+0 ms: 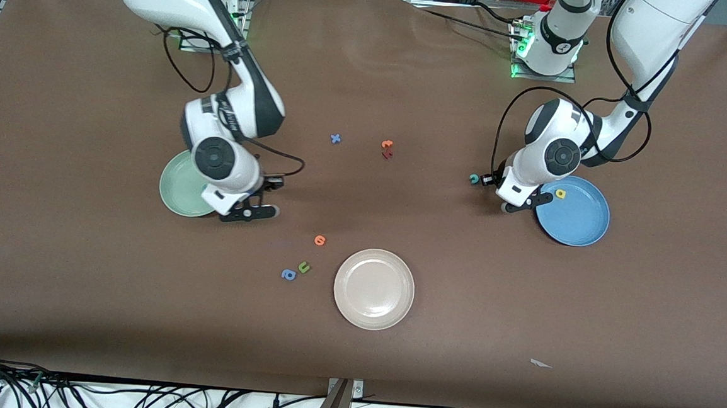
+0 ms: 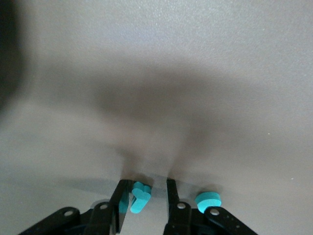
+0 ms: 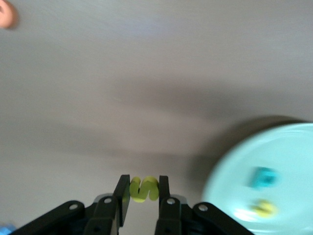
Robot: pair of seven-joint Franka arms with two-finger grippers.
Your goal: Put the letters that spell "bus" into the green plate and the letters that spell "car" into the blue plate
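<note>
- The "bus" set was nearly done. A teal letter [image 3: 264, 177] and a yellow letter [image 3: 264, 209] lay in the green plate [image 3: 293, 156].
- The yellow s [image 3: 144, 190] was pinched tight between the fingers of the right gripper [image 3: 143, 182], over bare table just beside the green plate. By my reckoning, only its drop was left on that side.
- The "car" set was less far along. Only the yellow a [image 1: 560, 194] lay in the blue plate [image 1: 580, 227].
- The left gripper [image 2: 146, 183] was low at the table just beside the blue plate. Its fingers straddled a teal piece [image 2: 140, 198], probably the r. The piece lay against one finger, with a gap showing at the other, so it was not yet gripped.
- The teal c [image 1: 474, 179] lay on the table just beside that gripper, outside the plate. So two "car" letters looked to be left.
- The front view alone showed the a in the blue plate, both arms and the beige plate [image 1: 374, 288]. The right arm covered much of the green plate there, hiding its letters.
- Only the right wrist view showed the green plate's contents and the grip on the s.
- Only the left wrist view showed the teal piece between the left fingers.
</note>
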